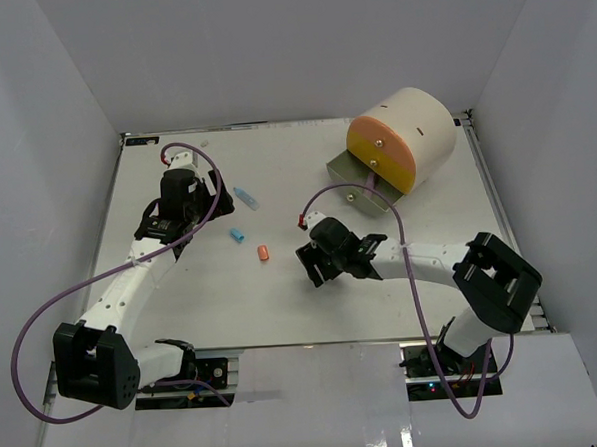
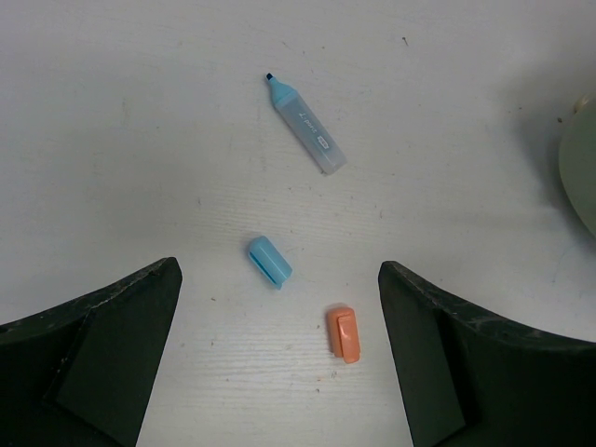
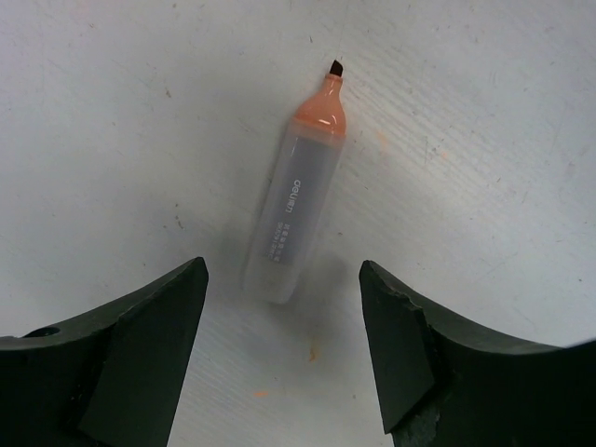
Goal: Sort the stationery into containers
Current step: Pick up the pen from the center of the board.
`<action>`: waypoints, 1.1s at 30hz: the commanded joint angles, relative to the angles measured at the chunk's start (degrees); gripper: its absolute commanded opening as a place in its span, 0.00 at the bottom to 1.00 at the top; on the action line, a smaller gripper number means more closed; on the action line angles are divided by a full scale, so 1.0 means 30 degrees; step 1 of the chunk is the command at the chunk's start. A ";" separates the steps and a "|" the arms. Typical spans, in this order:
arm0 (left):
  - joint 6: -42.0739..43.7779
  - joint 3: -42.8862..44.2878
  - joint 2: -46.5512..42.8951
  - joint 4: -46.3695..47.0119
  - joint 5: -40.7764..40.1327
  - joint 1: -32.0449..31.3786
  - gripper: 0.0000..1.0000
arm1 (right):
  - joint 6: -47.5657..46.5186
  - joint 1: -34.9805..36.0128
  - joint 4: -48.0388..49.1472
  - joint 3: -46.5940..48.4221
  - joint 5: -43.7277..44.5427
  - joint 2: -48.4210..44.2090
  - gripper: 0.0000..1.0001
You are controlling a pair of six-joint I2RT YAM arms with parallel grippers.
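- My left pincer [image 2: 279, 279] gapes wide above blue marker [image 2: 305, 130], blue cap [image 2: 269, 260], orange cap [image 2: 344, 333].
- My right pincer [image 3: 284, 270], apart, straddles the orange marker [image 3: 303, 196] on the counter [image 3: 112, 112].

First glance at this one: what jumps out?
A big cream cylinder with an orange-and-yellow face sits far right, its grey-olive drawer pulled out. An uncapped orange highlighter lies between the right gripper's open jaws; an uncapped blue highlighter, blue cap and orange cap lie before the left gripper.
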 commanded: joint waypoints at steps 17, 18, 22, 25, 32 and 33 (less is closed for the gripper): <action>-0.0049 -0.0129 -0.0563 0.0263 0.0226 0.0059 0.98 | 0.0877 0.0728 0.0372 -0.0642 0.0057 0.1157 0.53; -0.0049 -0.0157 -0.0563 0.0263 0.0197 0.0059 0.98 | 0.0877 0.0786 0.0372 -0.0671 0.0144 0.1157 0.50; -0.0078 -0.0158 -0.0563 0.0263 0.0314 0.0059 0.98 | 0.0906 0.0816 0.0284 -0.0789 0.0204 0.1070 0.41; -0.0107 -0.0158 -0.0534 0.0292 0.0576 0.0059 0.98 | 0.0906 0.0846 0.0313 -0.0818 0.0233 0.0923 0.28; -0.0195 -0.0216 -0.0795 0.0438 0.1365 0.0059 0.98 | 0.0848 0.0875 0.0839 -0.0789 0.0495 0.0397 0.11; -0.0166 -0.0274 -0.0913 0.0641 0.1630 0.0059 0.98 | 0.0848 0.0875 0.0957 -0.0818 0.0642 -0.0069 0.09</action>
